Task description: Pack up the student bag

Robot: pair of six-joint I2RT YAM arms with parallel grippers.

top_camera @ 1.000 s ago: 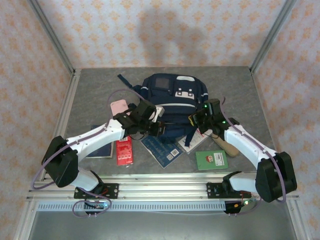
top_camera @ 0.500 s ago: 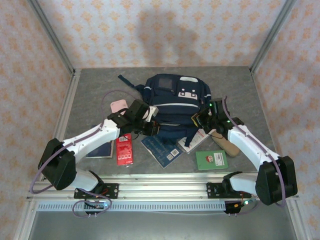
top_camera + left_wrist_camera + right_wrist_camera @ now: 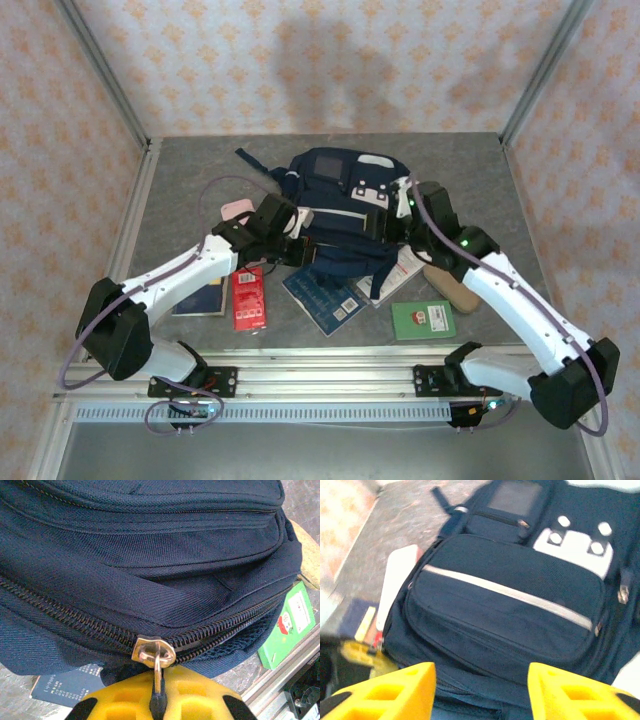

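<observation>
2-finger L hand (image 3: 156, 702) pinches student bag (image 3: 150, 555) zip pull (image 3: 157, 669), R hand (image 3: 480, 692) half open, empty.

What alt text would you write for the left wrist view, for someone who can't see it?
The yellow left hand is shut on the brass zipper pull of the navy student bag, seen close up. A green card lies beside the bag at the right edge.

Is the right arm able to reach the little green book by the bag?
Probably yes: the green book lies uncovered on the table, and the right gripper is open and empty.
</observation>
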